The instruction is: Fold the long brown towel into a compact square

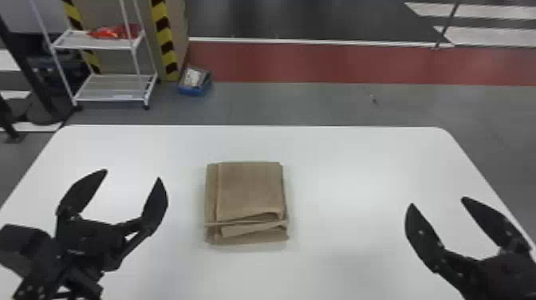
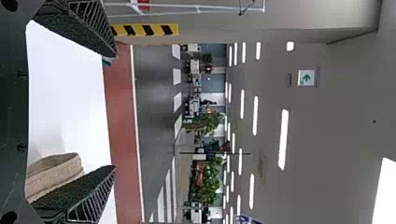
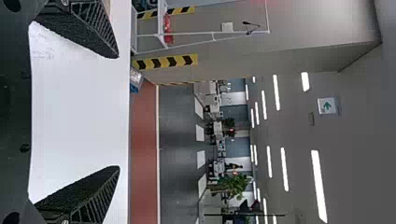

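Observation:
The brown towel (image 1: 250,191) lies folded in a thick, nearly square stack left of the table's middle, its layers a little uneven along the near side. To its left, my left gripper (image 1: 133,175) stands open with nothing between its fingers. My right gripper (image 1: 437,200) is well to the towel's right, also open and holding nothing. In the left wrist view, the towel (image 2: 56,171) appears partly behind one finger of the open left gripper (image 2: 115,111). The right wrist view has the right gripper (image 3: 118,112) with its fingers wide apart.
The white table (image 1: 351,159) has rounded far corners. Beyond it on the floor are a white wire rack (image 1: 111,87) and a blue box (image 1: 194,81) at the far left.

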Controlling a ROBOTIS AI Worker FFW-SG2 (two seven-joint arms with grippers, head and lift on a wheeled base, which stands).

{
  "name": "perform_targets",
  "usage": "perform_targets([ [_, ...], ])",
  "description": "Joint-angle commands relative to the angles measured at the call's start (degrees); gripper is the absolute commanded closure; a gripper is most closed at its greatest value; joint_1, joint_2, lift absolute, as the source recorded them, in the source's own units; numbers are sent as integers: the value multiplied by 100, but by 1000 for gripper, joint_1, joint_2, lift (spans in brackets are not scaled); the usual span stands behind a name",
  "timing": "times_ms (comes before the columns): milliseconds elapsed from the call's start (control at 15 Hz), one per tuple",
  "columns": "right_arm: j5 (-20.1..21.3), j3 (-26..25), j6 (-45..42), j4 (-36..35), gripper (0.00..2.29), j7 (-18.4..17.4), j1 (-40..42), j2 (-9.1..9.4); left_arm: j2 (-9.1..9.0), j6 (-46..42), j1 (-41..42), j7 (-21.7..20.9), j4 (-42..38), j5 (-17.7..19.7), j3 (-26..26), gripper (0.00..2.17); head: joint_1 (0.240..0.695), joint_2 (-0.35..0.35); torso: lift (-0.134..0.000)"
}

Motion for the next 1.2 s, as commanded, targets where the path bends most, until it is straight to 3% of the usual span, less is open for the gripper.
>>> perform_targets([
  [0, -29, 1, -275, -1, 22, -3, 169, 129, 4, 30, 41, 246, -156, 15, 89, 53, 695, -48, -125],
  [200, -47, -8, -416, -115, 22, -64, 345, 182, -5, 30, 112, 518, -173, 6, 212, 46, 695, -20, -125],
  [600, -73, -51, -399, -150, 22, -91, 416, 270, -31, 30, 375, 553, -437, -47, 256, 53, 695, -6, -125],
  [1133, -108, -51, -399, -150, 26, -117, 468, 244, -31, 30, 490, 553, -516, -73, 230, 56, 695, -19, -125],
])
